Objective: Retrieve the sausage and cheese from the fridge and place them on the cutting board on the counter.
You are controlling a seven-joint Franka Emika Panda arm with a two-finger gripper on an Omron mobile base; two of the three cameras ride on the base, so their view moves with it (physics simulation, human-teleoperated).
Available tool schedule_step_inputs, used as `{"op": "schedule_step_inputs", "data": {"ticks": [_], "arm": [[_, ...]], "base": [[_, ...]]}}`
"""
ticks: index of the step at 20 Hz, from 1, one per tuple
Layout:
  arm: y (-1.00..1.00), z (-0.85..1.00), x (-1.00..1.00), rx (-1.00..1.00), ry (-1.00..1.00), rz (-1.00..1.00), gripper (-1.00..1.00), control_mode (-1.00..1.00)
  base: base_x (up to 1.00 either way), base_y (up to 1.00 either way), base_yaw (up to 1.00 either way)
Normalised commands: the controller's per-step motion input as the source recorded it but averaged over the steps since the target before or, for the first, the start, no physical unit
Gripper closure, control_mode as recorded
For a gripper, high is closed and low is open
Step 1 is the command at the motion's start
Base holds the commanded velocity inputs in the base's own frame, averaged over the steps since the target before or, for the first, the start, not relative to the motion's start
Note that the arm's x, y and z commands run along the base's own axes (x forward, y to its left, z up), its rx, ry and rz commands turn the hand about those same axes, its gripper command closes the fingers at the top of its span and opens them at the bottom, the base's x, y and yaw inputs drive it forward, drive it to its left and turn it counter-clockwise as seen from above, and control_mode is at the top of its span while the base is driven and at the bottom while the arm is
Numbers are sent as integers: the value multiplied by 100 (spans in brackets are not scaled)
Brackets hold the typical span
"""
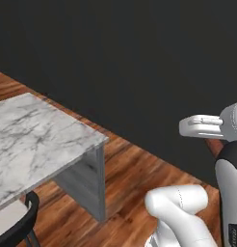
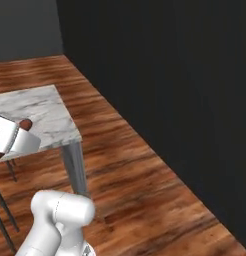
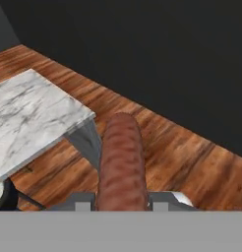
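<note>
Sausage in the grip, being carried toward the counter, cutting board not yet reached

A dark wall [image 1: 139, 58] fills the far side, a wooden floor [image 2: 145, 165] runs along its foot, and a marble-topped table [image 1: 33, 140] on grey legs stands to the left, a dark chair [image 1: 19, 222] at its near edge; the gripper [image 3: 122, 204] is clamped close on the sausage [image 3: 121, 162], which sticks out forward between its fingers and shows as a reddish tip by the hand in the right base view; judging by this, the first carry is under way, the cheese is yet to be fetched, and next the base must bring the cutting board within reach before any release
</note>
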Motion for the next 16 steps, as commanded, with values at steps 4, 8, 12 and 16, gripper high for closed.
{"op": "schedule_step_inputs", "data": {"ticks": [4, 8, 12, 16], "arm": [[0, 0, 0, 0, 0, 0, 100, 100], [0, 0, 0, 0, 0, 0, 100, 100], [0, 0, 0, 0, 0, 0, 100, 100], [0, 0, 0, 0, 0, 0, 100, 100]], "base": [[95, -12, 61], [64, -56, 56], [21, -98, 32], [74, -100, 28]]}}
